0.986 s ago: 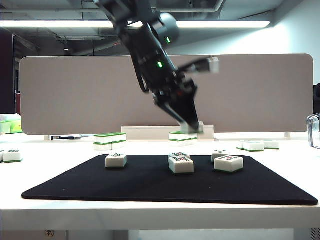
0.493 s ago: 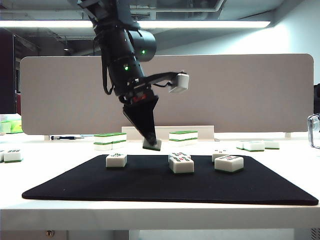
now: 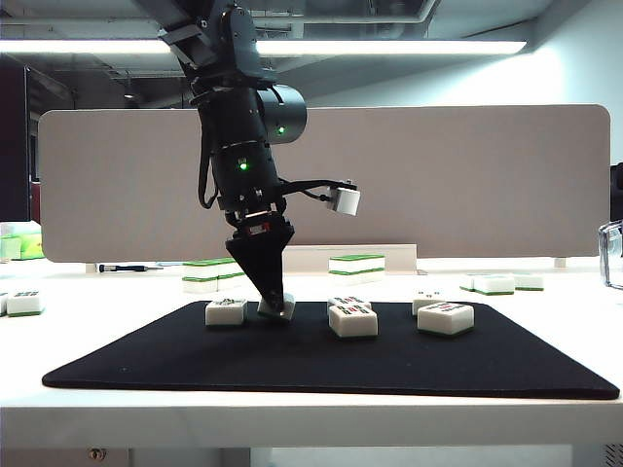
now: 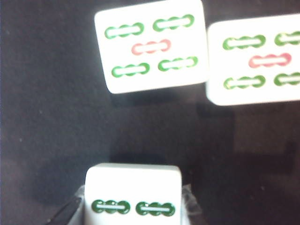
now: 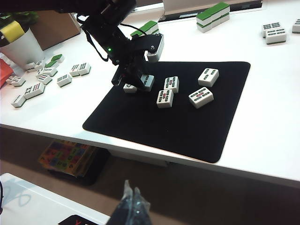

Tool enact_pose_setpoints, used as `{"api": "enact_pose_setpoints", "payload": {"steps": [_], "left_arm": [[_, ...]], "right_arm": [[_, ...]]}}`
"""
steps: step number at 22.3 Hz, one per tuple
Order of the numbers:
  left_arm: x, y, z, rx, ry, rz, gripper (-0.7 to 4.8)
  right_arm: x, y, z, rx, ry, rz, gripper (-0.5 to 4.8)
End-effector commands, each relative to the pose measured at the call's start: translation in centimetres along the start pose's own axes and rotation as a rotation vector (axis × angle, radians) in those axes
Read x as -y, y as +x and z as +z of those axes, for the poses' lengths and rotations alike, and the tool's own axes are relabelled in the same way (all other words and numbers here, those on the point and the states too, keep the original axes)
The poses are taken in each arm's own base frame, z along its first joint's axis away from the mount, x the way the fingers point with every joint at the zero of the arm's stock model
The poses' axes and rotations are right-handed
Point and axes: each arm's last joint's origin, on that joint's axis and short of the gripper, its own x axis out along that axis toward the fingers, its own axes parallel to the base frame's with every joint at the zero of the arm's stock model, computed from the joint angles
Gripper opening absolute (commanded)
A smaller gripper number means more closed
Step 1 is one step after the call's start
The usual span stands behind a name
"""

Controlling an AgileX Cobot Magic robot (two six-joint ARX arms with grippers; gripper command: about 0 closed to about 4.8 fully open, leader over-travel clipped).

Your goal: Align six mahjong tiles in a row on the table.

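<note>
Mahjong tile [image 3: 275, 307] sits clamped in our left gripper [image 3: 274, 304] on the black mat [image 3: 321, 365], another tile [image 3: 226, 311] just beside; our right gripper [image 5: 130, 206] hangs closed, well apart.

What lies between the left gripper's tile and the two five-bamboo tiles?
Bare mat, in left wrist view; left gripper sits on the mat, right gripper hangs off the table.
</note>
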Motion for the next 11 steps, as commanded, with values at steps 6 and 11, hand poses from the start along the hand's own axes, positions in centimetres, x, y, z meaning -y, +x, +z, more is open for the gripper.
{"api": "enact_pose_setpoints", "payload": {"steps": [6, 11], "left_arm": [[-0.8, -0.1, -1.3, -0.033, -0.032, -0.001, 1.97], [-0.6, -0.1, -1.7, -0.032, -0.044, -0.041, 1.98]], "right_arm": [[-0.1, -0.2, -0.1, 0.022, -0.017, 0.002, -0.01], [-0.1, -0.2, -0.1, 0.022, -0.017, 0.002, -0.01]]}}
